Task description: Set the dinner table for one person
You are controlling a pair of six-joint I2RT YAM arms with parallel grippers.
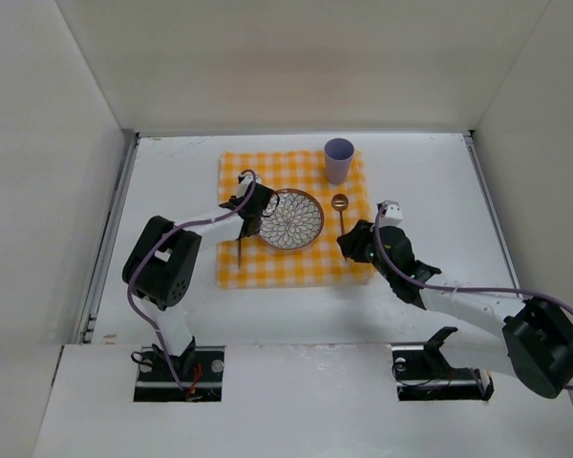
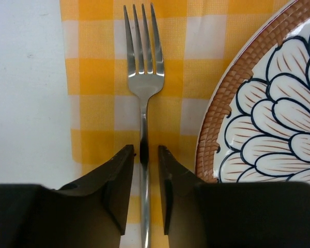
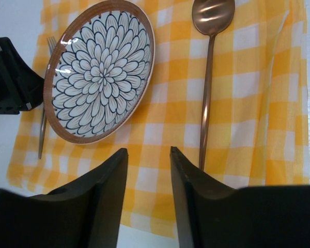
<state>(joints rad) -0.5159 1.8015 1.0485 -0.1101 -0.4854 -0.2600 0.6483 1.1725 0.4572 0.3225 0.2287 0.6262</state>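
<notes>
The white dinner table (image 1: 439, 191) carries a yellow-and-white checked cloth (image 1: 267, 269). On the cloth lie a flower-patterned plate (image 1: 292, 219), a copper spoon (image 1: 340, 212) to its right, a silver fork (image 1: 240, 253) to its left and a lilac cup (image 1: 338, 160) at the far edge. My left gripper (image 2: 145, 150) is low over the fork (image 2: 143, 77), with its jaws either side of the handle and a small gap on each side. My right gripper (image 3: 149, 152) is open and empty over the cloth's near edge, just left of the spoon handle (image 3: 205, 124).
White walls enclose the table on three sides. In the right wrist view the plate (image 3: 101, 70) lies far left, with the left gripper's body (image 3: 8, 77) beside it. Bare tabletop (image 2: 26, 103) lies left of the cloth (image 2: 93, 103). The plate rim (image 2: 222, 108) is right of the fork.
</notes>
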